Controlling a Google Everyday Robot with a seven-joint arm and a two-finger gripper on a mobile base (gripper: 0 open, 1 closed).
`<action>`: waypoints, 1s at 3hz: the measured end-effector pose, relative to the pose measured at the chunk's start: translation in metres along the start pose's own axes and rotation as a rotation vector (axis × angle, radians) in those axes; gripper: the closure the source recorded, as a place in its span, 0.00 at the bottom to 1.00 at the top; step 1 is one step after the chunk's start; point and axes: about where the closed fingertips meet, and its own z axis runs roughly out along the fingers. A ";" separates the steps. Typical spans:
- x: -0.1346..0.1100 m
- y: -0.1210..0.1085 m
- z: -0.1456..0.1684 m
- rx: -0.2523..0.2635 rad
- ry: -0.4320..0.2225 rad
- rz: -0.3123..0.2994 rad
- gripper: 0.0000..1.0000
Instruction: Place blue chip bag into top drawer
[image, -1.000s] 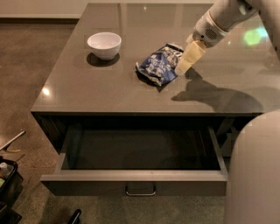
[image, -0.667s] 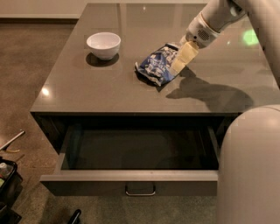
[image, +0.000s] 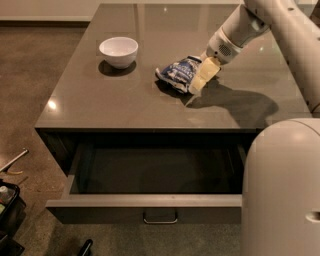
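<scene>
The gripper (image: 202, 80) stood against the right side of the blue chip bag (image: 176, 74), near the centre of the desk (image: 90, 107). Whether it had grasped the bag could not be determined. The step in hand was judged to be acquisition. The next move called for a secure hold, then carrying the bag past the front edge into the open top drawer (image: 150, 201).

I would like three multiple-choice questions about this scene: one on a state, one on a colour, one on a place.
1. How is the drawer?
A) shut
B) open
C) taken out

2. What colour is the bowl?
A) white
B) red
C) green

3. Where is the bag?
A) in the drawer
B) on the counter
C) in the bowl

Key:
1 B, its inside shows below the counter.
2 A, it is plain white.
3 B, it lies on the counter, with the gripper at its side away from the bowl.
</scene>
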 end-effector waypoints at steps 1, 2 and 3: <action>0.015 0.000 0.018 -0.030 0.014 0.029 0.00; 0.015 0.000 0.019 -0.030 0.014 0.029 0.19; 0.014 0.000 0.019 -0.030 0.014 0.029 0.42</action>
